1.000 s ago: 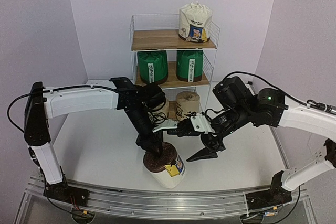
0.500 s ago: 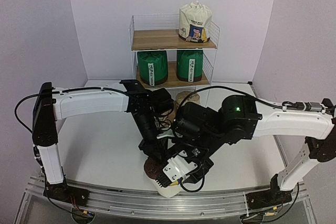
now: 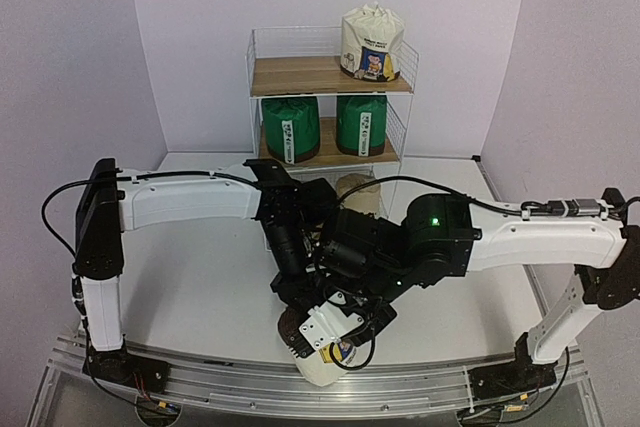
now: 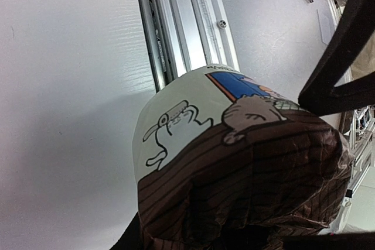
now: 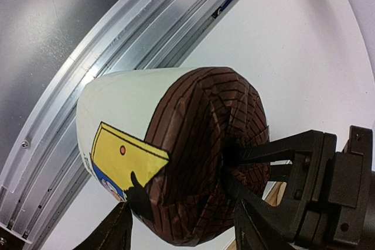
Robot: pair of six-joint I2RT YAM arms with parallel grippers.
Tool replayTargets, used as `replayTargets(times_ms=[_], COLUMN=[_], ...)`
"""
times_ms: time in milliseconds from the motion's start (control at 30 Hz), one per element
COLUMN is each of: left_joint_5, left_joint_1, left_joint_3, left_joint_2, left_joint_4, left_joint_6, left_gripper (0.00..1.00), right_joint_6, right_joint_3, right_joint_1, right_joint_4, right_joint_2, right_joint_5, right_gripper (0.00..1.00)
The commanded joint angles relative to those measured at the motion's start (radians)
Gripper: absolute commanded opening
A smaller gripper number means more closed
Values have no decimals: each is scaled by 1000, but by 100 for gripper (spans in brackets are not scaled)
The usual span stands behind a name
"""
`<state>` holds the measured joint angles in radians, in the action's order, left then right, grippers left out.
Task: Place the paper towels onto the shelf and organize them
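— Where's your left arm?
— It stretches from the left across the surface (image 3: 190, 287) to the near middle, forearm angled down. The left pincer (image 5: 229, 165) is clenched on the puckered brown top of the roll (image 3: 322, 369), which is tilted at the near edge by the rail (image 5: 88, 74).
— And your right?
— It's folded in from the right, wrist bent down over that roll. The right pincer (image 5: 181, 215) is spread, a finger on each side; contact I can't tell.
— The shelf (image 3: 300, 75)?
— Far middle, with two green rolls (image 3: 291, 127) on its middle tier.
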<state>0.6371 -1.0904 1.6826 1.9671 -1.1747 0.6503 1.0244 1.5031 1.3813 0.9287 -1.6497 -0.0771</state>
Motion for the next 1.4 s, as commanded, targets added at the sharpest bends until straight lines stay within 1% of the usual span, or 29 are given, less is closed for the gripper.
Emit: replayTargets(times_ms=[0, 100, 200, 333, 433, 467, 567, 700, 767, 833, 933, 1000, 1100, 1200, 1233, 1300, 1333, 1367], left_joint_5=[137, 159, 158, 150, 141, 143, 139, 127, 110, 93, 75, 69, 62, 24, 4, -20, -28, -42], left_joint_1=[-5, -4, -5, -10, -16, -17, -19, -20, -23, -28, -32, -32, -32, -32, -32, -32, -32, -32], left_joint_3=[54, 49, 42, 77, 110, 118, 124, 119, 126, 136, 152, 163, 175, 193, 200, 220, 226, 219], left_joint_2=[-30, -52, -66, -56, -38, -34, -34, -47, -50, -53, -51, -52, -55, -65, -72, -91, -105, -122], left_joint_4=[-36, -36, -30, -44, -65, -72, -76, -66, -63, -62, -62, -64, -68, -58, -40, -21, -14, 6], left_joint_6=[55, 59, 60, 50, 50, 53, 55, 44, 29, 17, 6, -1, -4, -33, -63, -116, -128, -140], left_gripper=[6, 7, 7, 10, 10, 10, 10, 11, 13, 16, 17, 21, 30, 39, 46, 83, 99, 99], right_joint_6=[-10, -13, -8, -6, -6, -6, -11, -11, -4, 6, 12, 19, 27, 28, 27, 23, 19, 17], right_joint_3=[-24, -39, -43, -41, -31, -28, -24, -19, -15, -12, -7, -5, -5, -8, -10, -16, -22, -29], right_joint_1=[29, 42, 51, 57, 58, 58, 58, 59, 59, 60, 60, 59, 60, 59, 59, 59, 59, 59], right_joint_4=[-37, -38, -37, -37, -37, -36, -35, -35, -35, -34, -34, -33, -32, -33, -34, -34, -34, -34], right_joint_2=[10, 22, 31, 15, -8, -14, -18, -15, -15, -17, -25, -29, -29, -17, -11, 5, 15, 27], right_joint_5=[-29, -48, -35, -15, -23, -26, -32, -34, -38, -43, -57, -67, -82, -105, -114, -131, -140, -147], right_gripper=[56, 56, 55, 54, 52, 50, 39, 18, 8, 1, 0, 0, 0, 0, 0, 0, 0, 0])
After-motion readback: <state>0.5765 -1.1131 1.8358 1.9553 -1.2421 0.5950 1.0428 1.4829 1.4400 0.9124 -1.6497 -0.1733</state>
